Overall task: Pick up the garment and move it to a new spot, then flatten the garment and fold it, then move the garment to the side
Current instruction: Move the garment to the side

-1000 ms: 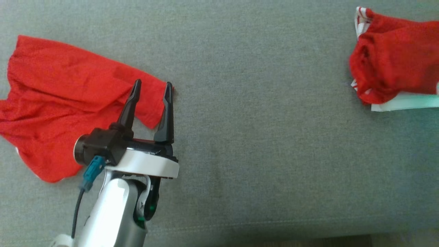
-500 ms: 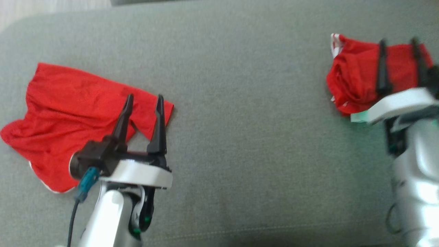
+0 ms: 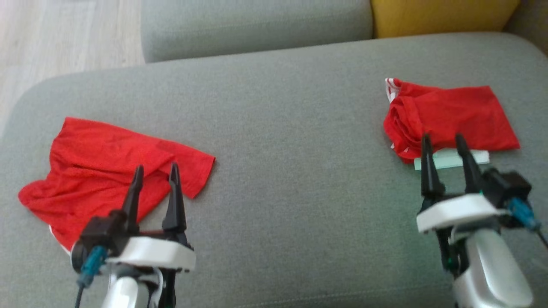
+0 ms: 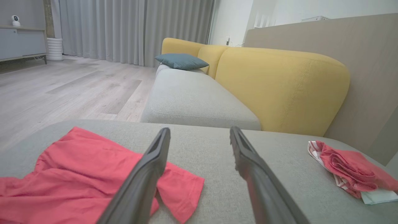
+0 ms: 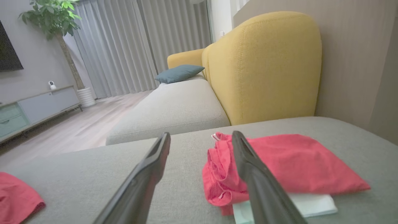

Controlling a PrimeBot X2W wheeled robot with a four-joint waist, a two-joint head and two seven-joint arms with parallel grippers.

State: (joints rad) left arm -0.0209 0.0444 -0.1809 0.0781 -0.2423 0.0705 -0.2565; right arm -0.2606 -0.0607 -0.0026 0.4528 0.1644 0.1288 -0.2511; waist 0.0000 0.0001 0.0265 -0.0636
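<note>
Now the view's pulled back, so you see the right pincer [image 3: 442, 137] too, spread near the folded pile [image 3: 454, 115]. Left pincer [image 3: 156, 167] is spread by the loose garment [image 3: 98, 158]. Nothing gripped yet.

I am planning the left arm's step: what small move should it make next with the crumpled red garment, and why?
Probably lower the left pincer onto the near corner of the crumpled red garment and close. Its jaws are open and empty above that cloth, which lies unfolded on the grey cushion. The other red garment, by the open right pincer, already looks folded.
</note>
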